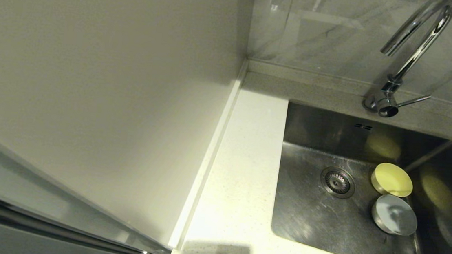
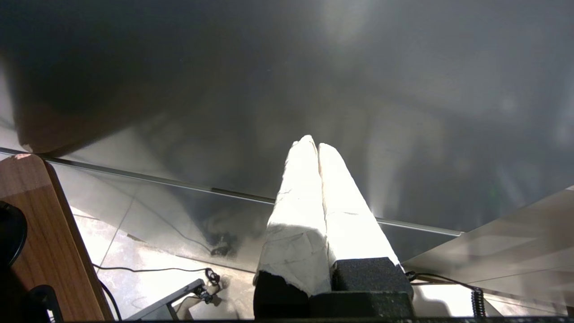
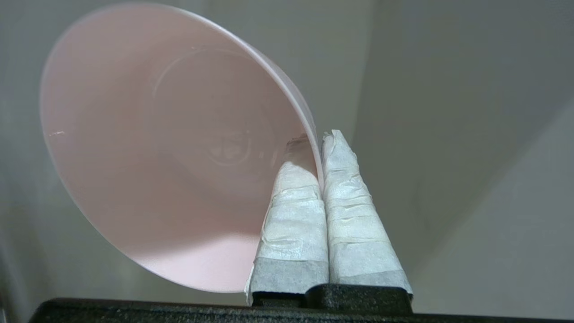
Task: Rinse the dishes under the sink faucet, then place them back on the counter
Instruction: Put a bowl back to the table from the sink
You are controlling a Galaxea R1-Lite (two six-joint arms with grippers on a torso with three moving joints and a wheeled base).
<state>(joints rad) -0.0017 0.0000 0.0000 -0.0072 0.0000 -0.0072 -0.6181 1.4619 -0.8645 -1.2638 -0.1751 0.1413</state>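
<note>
- Left gripper (image 2: 314, 146): parked away from the work, pressed closed, empty
- Bench (image 1: 244, 153): bare beside the sink (image 1: 308, 220); yellow bowl (image 1: 392, 179) and grey-blue bowl (image 1: 394, 214) touching, right of the drain
- Right gripper (image 3: 319, 137): out of the head view; pinching the pink bowl's (image 3: 170, 143) rim
- Step, seemingly: carrying pink; next needs faucet (image 1: 413, 45) or bench

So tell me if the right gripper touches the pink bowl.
Touching: the right wrist view shows the right gripper shut on the pink bowl, its rim pinched between both fingers.
</note>
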